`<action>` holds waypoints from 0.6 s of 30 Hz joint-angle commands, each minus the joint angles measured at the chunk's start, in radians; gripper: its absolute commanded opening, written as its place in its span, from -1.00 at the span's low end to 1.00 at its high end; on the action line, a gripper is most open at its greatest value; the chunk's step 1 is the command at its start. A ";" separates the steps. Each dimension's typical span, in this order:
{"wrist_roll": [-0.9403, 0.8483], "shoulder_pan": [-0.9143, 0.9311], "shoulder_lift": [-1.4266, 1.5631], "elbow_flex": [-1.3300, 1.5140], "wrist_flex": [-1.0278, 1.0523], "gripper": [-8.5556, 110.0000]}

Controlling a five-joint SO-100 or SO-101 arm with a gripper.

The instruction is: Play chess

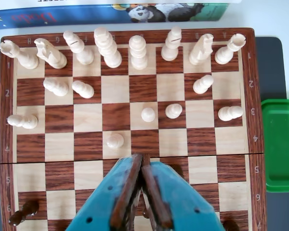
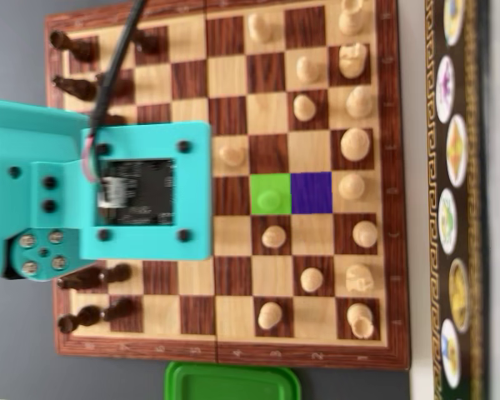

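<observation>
Your gripper (image 1: 143,161) hangs above mid-board with its jaws pressed together and empty; the pawn (image 2: 270,200) on the green-marked square beside the purple one has already been moved there

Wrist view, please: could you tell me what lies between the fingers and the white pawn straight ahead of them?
Nothing: in the wrist view only one bare dark square separates the fingers from that white pawn.

Green lid (image 1: 281,144), panda-print box (image 1: 111,13), perhaps book.
</observation>
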 commanded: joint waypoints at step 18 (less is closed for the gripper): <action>0.009 0.003 0.661 0.531 -0.574 -0.86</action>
